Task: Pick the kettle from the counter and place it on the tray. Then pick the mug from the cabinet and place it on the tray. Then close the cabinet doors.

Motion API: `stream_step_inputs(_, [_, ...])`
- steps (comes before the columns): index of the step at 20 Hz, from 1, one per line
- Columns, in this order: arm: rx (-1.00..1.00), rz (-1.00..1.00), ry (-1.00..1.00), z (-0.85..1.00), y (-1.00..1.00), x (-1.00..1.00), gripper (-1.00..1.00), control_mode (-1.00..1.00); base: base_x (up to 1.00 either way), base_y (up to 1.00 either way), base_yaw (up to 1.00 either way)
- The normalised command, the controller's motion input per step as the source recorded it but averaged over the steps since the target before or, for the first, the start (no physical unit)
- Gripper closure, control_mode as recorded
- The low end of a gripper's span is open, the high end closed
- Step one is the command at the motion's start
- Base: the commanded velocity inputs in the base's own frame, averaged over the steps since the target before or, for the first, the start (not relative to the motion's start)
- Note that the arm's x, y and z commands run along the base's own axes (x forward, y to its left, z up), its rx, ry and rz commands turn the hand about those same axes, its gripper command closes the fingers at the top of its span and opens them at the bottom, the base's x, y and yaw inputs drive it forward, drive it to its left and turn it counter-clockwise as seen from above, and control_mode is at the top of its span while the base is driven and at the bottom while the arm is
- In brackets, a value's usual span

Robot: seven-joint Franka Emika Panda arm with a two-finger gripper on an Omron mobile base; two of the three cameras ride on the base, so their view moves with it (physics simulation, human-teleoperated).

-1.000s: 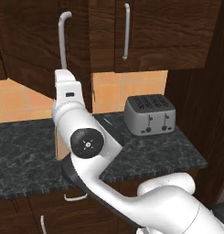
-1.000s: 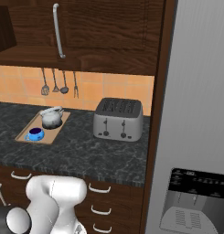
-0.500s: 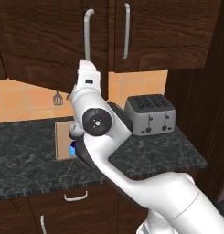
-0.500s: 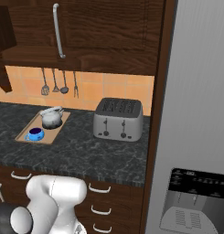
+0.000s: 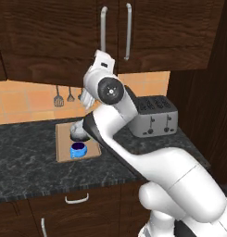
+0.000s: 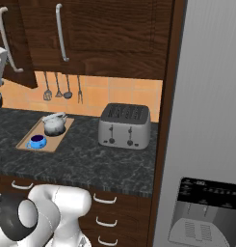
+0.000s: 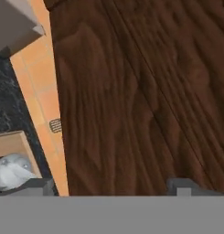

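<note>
The light-wood tray (image 6: 29, 144) lies on the dark marbled counter (image 6: 90, 159). On it stand the silver kettle (image 6: 55, 124) and, in front of it, the blue mug (image 6: 38, 141). In the left base view my arm hides part of the kettle (image 5: 79, 131); the mug (image 5: 78, 150) shows below it. My gripper (image 7: 113, 187) is open, its fingertips wide apart, right against the dark wood face of the left cabinet door (image 7: 131, 100). That left door (image 6: 13, 48) still stands slightly out from the cabinet. The right door (image 6: 105, 34) is flush.
A boxy silver toaster (image 6: 125, 126) stands right of the tray. Utensils (image 6: 57, 89) hang on the orange tile wall. A tall grey fridge (image 6: 206, 120) bounds the right side. Lower drawers with white handles (image 6: 105, 198) run under the counter.
The left cabinet door has swung rightward from wide open to nearly shut, and my hand has moved right along with it. Kettle, mug and tray have stayed put.
</note>
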Motion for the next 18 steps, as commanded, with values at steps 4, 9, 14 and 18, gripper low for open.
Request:
stream_step_inputs(4, [0.12,0.0,0.16,-0.01,-0.35,0.96,-1.0,-1.0,0.0,0.0,0.0])
stream_step_inputs(9, [0.02,-0.01,0.18,-0.03,-0.24,0.99,-1.0,-1.0,0.0,0.0,0.0])
stream_step_inputs(14, [0.0,0.0,0.13,-0.1,-0.06,0.87,-1.0,-1.0,0.0,0.0,0.0])
stream_step_inputs(18, [0.0,0.0,0.01,-0.23,0.0,0.68,-1.0,-1.0,0.0,0.0,0.0])
